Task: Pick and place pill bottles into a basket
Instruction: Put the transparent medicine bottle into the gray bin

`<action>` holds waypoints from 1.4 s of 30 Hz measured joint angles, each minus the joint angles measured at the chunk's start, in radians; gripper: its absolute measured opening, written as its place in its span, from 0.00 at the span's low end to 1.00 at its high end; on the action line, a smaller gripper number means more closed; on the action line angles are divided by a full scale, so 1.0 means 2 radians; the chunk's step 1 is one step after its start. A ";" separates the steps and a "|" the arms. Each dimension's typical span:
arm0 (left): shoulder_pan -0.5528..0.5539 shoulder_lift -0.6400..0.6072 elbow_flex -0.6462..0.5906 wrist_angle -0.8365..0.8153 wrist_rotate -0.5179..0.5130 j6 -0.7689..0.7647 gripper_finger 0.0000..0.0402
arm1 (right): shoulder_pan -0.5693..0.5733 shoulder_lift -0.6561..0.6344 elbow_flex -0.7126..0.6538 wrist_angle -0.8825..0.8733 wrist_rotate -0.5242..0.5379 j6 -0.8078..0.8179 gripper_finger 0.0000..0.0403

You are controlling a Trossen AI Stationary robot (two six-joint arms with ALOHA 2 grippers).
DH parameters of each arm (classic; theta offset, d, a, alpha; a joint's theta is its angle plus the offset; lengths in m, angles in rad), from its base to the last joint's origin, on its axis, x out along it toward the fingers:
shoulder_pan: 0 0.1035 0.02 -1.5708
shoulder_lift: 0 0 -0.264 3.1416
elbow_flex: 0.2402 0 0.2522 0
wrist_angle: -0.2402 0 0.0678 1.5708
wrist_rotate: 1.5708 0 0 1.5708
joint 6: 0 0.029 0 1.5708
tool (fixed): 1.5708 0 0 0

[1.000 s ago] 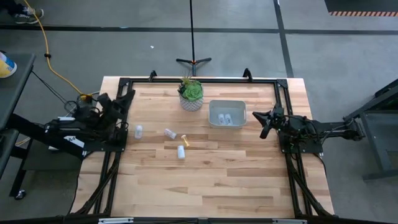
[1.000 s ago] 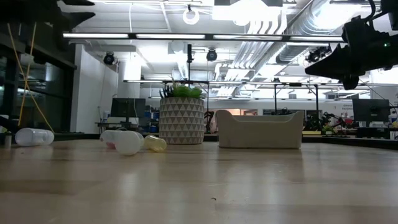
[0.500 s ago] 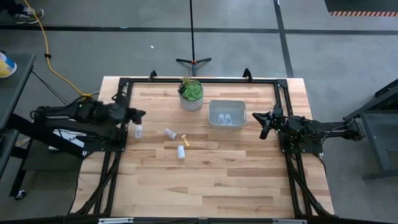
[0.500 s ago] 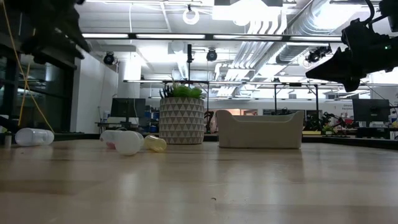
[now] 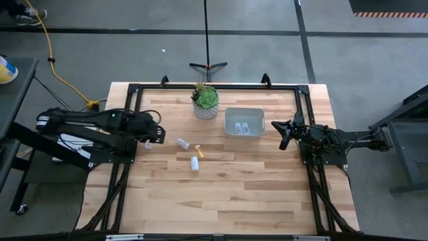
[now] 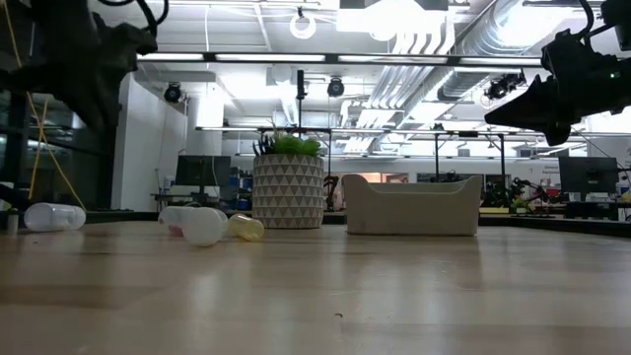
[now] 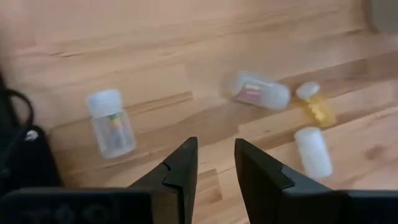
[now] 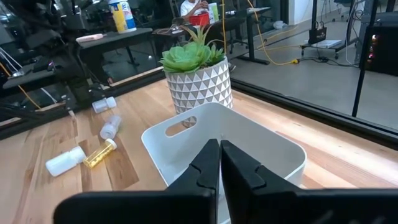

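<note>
Four pill bottles lie on their sides on the wooden table: a clear one (image 7: 112, 122) at the left, a clear one (image 5: 182, 143), a yellowish one (image 5: 198, 150) and a white one (image 5: 194, 163). Two more bottles (image 5: 243, 126) lie inside the grey-white basket (image 5: 244, 112). My left gripper (image 7: 216, 163) hangs open above the table, just right of the leftmost bottle, touching nothing; it also shows in the high view (image 5: 160, 135). My right gripper (image 8: 220, 152) is shut and empty in the air just right of the basket, as the high view (image 5: 285, 132) shows.
A green plant in a white patterned pot (image 5: 205, 102) stands at the far side, just left of the basket. A black frame (image 5: 214, 86) runs along the table's edges. Bare wood (image 5: 227, 194) fills the near half of the table.
My left arm has swung from the table's left edge toward the right, out over the table, and its gripper now hangs by the leftmost bottle. The bottles and the basket have stayed where they were.
</note>
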 joint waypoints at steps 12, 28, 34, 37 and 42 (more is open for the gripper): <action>0.000 0.055 0.000 -0.095 0.003 -0.066 0.70 | 0.000 0.000 0.000 0.000 0.000 0.000 0.01; 0.014 0.116 -0.036 -0.041 -0.034 -0.097 0.79 | 0.000 0.002 0.000 -0.010 -0.001 0.000 0.00; 0.034 0.144 -0.037 0.101 0.002 -0.063 0.77 | 0.000 0.004 0.000 -0.014 -0.001 0.002 0.01; 0.034 0.155 -0.036 0.178 0.002 -0.027 0.77 | 0.000 0.004 0.000 -0.014 -0.001 0.002 0.00; 0.046 0.179 -0.036 0.127 0.029 -0.062 0.75 | 0.000 0.004 0.000 -0.021 -0.001 0.018 0.01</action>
